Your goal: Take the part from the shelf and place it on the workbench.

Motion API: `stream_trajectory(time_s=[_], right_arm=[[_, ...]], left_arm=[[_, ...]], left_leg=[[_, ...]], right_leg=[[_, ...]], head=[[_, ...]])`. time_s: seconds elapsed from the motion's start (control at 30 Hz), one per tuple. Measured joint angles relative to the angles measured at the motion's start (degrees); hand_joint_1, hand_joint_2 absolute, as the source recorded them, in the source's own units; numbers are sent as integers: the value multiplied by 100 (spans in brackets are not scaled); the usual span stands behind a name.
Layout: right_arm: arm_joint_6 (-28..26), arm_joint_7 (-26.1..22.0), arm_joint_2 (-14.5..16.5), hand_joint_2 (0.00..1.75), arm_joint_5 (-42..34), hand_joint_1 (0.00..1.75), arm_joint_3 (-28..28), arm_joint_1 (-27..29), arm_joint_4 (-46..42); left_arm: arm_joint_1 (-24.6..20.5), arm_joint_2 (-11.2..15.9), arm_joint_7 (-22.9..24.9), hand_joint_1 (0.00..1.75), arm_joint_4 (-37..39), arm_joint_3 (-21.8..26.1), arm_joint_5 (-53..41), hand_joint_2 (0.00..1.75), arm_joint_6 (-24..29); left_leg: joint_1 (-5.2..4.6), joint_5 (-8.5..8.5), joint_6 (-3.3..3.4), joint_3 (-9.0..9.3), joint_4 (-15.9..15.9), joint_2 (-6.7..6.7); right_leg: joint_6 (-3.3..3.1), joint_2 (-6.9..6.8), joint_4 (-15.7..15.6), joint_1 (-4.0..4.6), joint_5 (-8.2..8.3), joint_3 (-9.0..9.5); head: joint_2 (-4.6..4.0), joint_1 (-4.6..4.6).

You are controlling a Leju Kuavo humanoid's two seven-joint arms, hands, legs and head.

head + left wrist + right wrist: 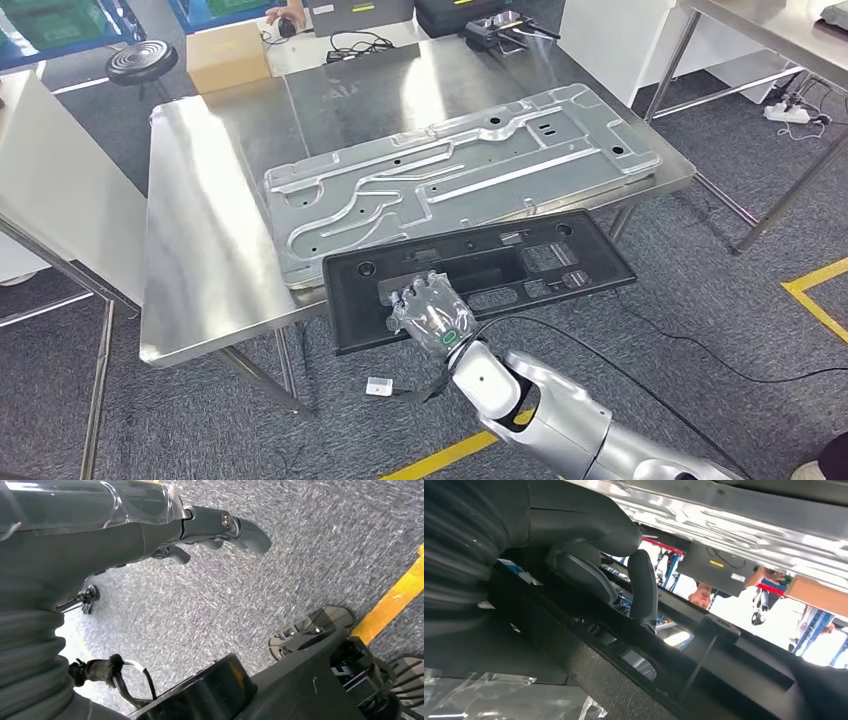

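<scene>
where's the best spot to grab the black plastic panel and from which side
Grip the black plastic panel on its near long edge, coming from the robot's side, where the right robot hand already holds it. The panel is flat and thin, and that edge overhangs the steel table, so fingers can likely wrap under it. Its far edge is held up clear of the metal plate.

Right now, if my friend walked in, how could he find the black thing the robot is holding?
Find the shiny steel workbench in the middle of the room. A big silver metal plate with winding grooves lies on it, and the black plastic panel hangs over the near edge beside that plate, with the robot's right hand on it. It is the only flat black piece full of rectangular cut-outs.
</scene>
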Motion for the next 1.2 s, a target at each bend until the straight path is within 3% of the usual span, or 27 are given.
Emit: stream_trajectory(time_s=[0.07,0.13,0.17,0.2,0.23,0.3,0.33,0.4,0.5,0.57,0.63,0.67,0.7,0.73,0.77,0.8,0.87,0.9,1.03,1.07,1.13,1.2], right_arm=[[8,-4,-24,175,1,175,23,-52,-55],[15,-5,-50,175,1,175,49,-81,-88],[26,-11,-65,175,1,175,68,-84,-96],[43,-19,-78,175,0,175,89,-84,-103],[67,-28,-90,175,-1,175,110,-87,-117],[107,-40,-106,175,-1,175,140,-110,-165],[126,-45,-119,175,1,175,151,-132,-193],[152,-63,-154,175,2,175,167,-166,-239],[171,-91,-193,175,-1,175,187,-164,-301],[178,-121,-210,175,0,175,201,-165,-342],[196,-192,-228,175,2,175,226,-161,-367],[203,-232,-237,175,2,175,243,-145,-370],[206,-262,-244,175,1,175,262,-120,-369],[204,-281,-249,175,-3,175,284,-92,-369],[201,-299,-248,175,-12,175,304,-69,-370],[199,-314,-243,175,-28,175,322,-53,-370],[197,-344,-223,175,-62,175,348,-47,-371],[200,-356,-214,175,-79,175,355,-46,-371],[222,-388,-174,175,-74,175,388,-44,-371],[226,-386,-160,175,-56,175,393,-46,-370],[227,-382,-139,175,-28,175,402,-42,-368],[226,-382,-134,175,-14,175,422,-18,-367]], left_arm=[[-17,6,-3,0,-1,1,2,175,2],[-51,8,-19,0,-2,7,9,175,6],[-74,9,-26,0,-2,10,12,175,8],[-94,10,-33,0,-2,14,13,175,9],[-106,10,-33,0,-2,15,12,175,10],[-85,13,-32,0,-1,15,13,175,10],[-68,14,-32,0,-1,15,13,175,11],[-46,13,-32,0,0,14,19,175,10],[-39,-3,-33,0,0,15,32,175,1],[-33,-14,-30,0,0,14,36,175,-1],[-17,-24,-28,0,0,13,49,175,-1],[-8,-27,-26,0,-1,13,57,175,-1],[2,-29,-24,0,-1,13,62,175,-1],[9,-30,-20,0,-1,13,64,175,-1],[14,-34,-11,0,-1,13,66,175,-2],[16,-37,-1,0,-1,14,66,175,-2],[3,-30,19,0,3,14,67,175,-2],[-1,-24,23,0,5,14,70,175,-2],[-2,-18,27,0,7,14,97,175,18],[-6,-19,23,0,7,15,111,175,28],[-28,-21,13,0,7,24,134,175,49],[-58,-22,5,0,7,43,149,175,60]], left_leg=[[17,-210,-50,-267,521,15],[17,-465,-77,-783,1381,21],[13,-497,-72,-1006,1694,22],[7,-409,-52,-1140,1803,22],[-4,-195,-17,-1163,1671,23],[-54,415,108,-971,903,21],[-80,629,166,-844,534,26],[-129,733,208,-687,112,34],[-135,670,184,-571,-56,35],[-97,640,212,-443,-139,42],[-76,578,248,-351,-158,48],[-68,542,252,-314,-157,45],[-57,504,241,-274,-156,35],[-38,462,221,-226,-152,22],[-14,410,188,-170,-141,7],[4,346,142,-122,-116,-5],[6,187,53,-87,-39,-26],[-5,130,30,-87,-19,-32],[13,-1,-11,-125,131,-20],[21,-100,-40,-244,372,-7],[18,-368,-72,-697,1163,14],[-10,-447,-40,-1120,1763,19]], right_leg=[[-56,3,-5,-8,-50,48],[-82,-3,-6,-1,-117,113],[-84,-6,-6,7,-158,161],[-87,-6,-6,20,-204,222],[-89,-3,-7,34,-254,297],[-92,12,-19,56,-351,449],[-88,28,-27,70,-389,499],[-69,52,-51,62,-431,520],[4,48,-58,56,-488,538],[50,24,294,75,-638,402],[71,6,1090,74,-881,-59],[82,3,1453,71,-949,-319],[95,-1,1637,64,-915,-501],[111,-5,1587,53,-767,-565],[138,-14,1289,35,-514,-498],[180,-30,856,6,-244,-354],[204,-16,187,-38,28,-82],[179,-2,64,-48,26,-26],[13,20,72,-34,-94,19],[-10,15,71,-29,-119,47],[-32,-3,65,-1,-179,113],[-43,-13,65,33,-258,197]], head=[[0,0],[0,1],[0,0],[0,0],[0,0],[0,0],[0,1],[0,2],[0,3],[0,5],[0,7],[-1,7],[-1,7],[-1,7],[-1,7],[0,7],[0,8],[0,7],[-1,2],[-1,1],[-1,-2],[0,-3]])
